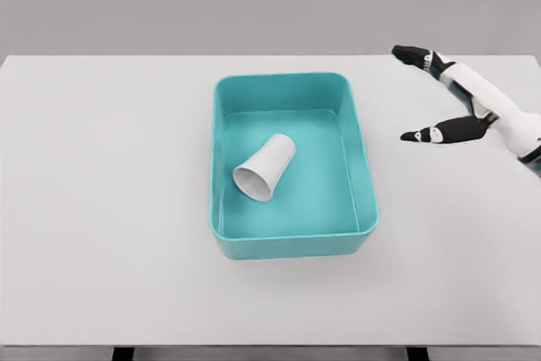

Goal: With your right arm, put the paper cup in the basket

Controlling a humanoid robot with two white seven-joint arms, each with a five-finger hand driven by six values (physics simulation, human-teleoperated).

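Right hand (pixel 448 95) spread, holding nothing, right of basket (pixel 363 166); cup (pixel 266 166) lies on its side inside. Pull your arm away clear of the rim.

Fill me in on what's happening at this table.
A simulated humanoid robot is putting a paper cup into a teal basket. The cup already lies on its side inside the basket, mouth toward the camera. The right hand hangs open to the right of the basket, fingers spread, holding nothing. The left arm is not visible. Both sit on a white table.
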